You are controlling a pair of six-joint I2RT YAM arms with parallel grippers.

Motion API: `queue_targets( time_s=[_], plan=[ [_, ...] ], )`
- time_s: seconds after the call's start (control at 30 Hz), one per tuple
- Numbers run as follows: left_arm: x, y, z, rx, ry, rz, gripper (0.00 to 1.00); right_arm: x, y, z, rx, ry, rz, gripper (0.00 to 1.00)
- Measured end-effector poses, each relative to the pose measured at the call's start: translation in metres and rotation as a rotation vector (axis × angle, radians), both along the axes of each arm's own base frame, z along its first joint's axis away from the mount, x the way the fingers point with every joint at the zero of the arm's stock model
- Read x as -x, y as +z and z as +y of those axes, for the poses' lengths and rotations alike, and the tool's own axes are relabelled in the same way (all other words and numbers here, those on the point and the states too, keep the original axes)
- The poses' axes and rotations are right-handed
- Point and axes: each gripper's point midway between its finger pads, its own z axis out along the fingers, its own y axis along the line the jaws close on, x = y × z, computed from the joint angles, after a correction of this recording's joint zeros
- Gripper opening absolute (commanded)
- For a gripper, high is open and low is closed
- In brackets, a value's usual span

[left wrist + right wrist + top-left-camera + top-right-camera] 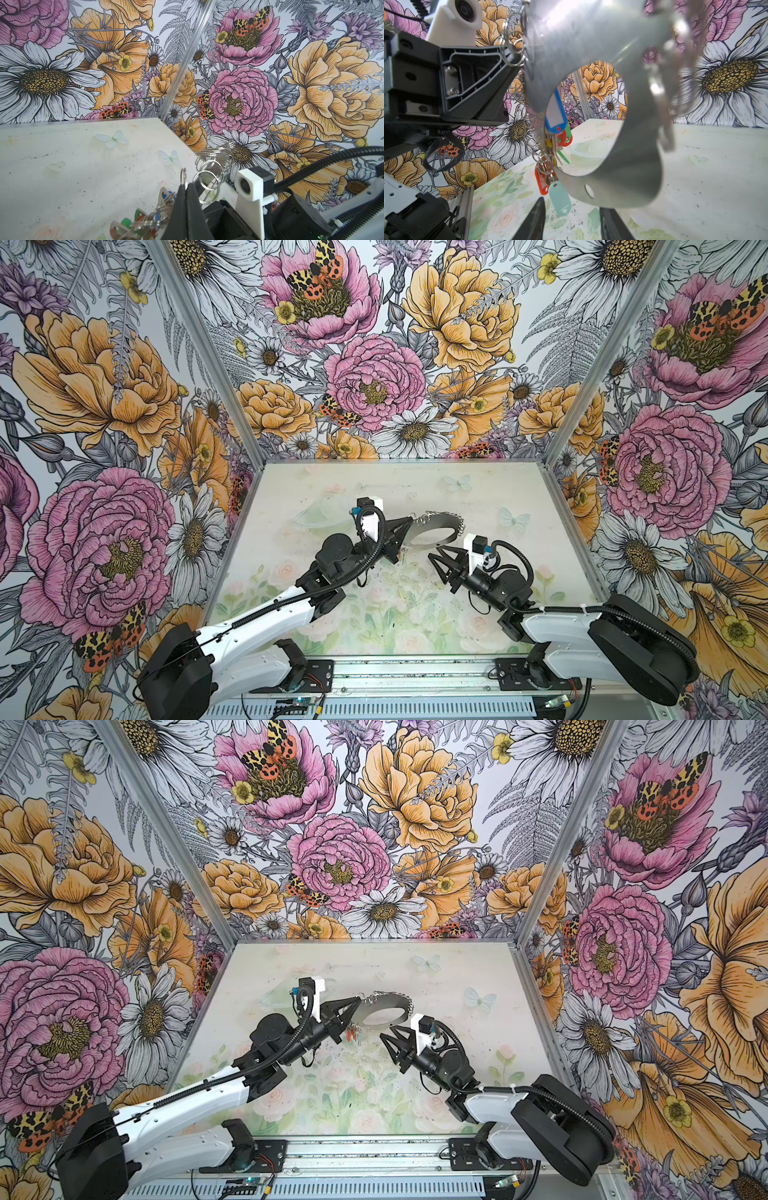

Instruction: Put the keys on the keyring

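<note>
Left claw (409, 520) is clamped shut on the rim of the keyring (438, 520) and holds it up off the surface (374, 489), roughly flat in both top views, with wire loops sticking out round the edge. The keys (556, 143) hang in a bunch from loops on the rim next to the left claw: blue, green, red and yellow tags, plus a pale teal one lowest, all dangling clear of the surface. In a top view they show only as a small red cluster (353, 1031) under the left claw. Right claw (434, 552) is part open and holds nothing, its tips just beside the near rim of the keyring, apart from it. No loose key shows on the surface. Step in hand looks like passing the keyring from the left claw to the right. I cannot tell whether the teal tag's ring is fully on its loop. Next move likely calls for a steady left hold while the right claw closes on the keyring's rim, then the left lets go; the loops are small and the tags swing freely.
</note>
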Motion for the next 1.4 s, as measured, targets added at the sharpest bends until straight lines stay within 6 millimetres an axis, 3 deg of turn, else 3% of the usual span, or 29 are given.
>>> queue_targets(
  time_s=[0.2, 0.37, 0.63, 0.7, 0.97, 1.13, 1.4],
  plan=[
    [0.001, 0.0, -0.001, 0.0, -0.004, -0.001, 0.0, -0.001, 0.013, 0.0, -0.036, 0.026, -0.013, 0.37],
    [0.001, 0.0, -0.001, 0.003, -0.005, 0.003, 0.0, 0.005, 0.028, 0.008, -0.063, 0.092, -0.037, 0.23],
    [-0.002, 0.0, 0.0, 0.008, 0.008, 0.023, 0.0, 0.013, 0.028, 0.013, -0.055, 0.151, -0.04, 0.01],
    [-0.004, -0.001, 0.0, -0.002, 0.02, 0.034, 0.0, 0.013, 0.028, 0.014, -0.054, 0.157, -0.039, 0.0],
    [-0.018, -0.016, 0.013, -0.075, 0.127, 0.057, 0.31, -0.012, 0.024, 0.011, 0.095, 0.046, 0.137, 0.0],
    [-0.038, -0.027, 0.05, -0.134, 0.274, 0.099, 0.44, -0.026, 0.008, -0.001, 0.304, -0.053, 0.324, 0.0],
    [-0.057, -0.037, 0.142, -0.16, 0.564, 0.153, 0.5, -0.038, 0.004, -0.02, 0.689, -0.139, 0.617, 0.0]
  ],
)
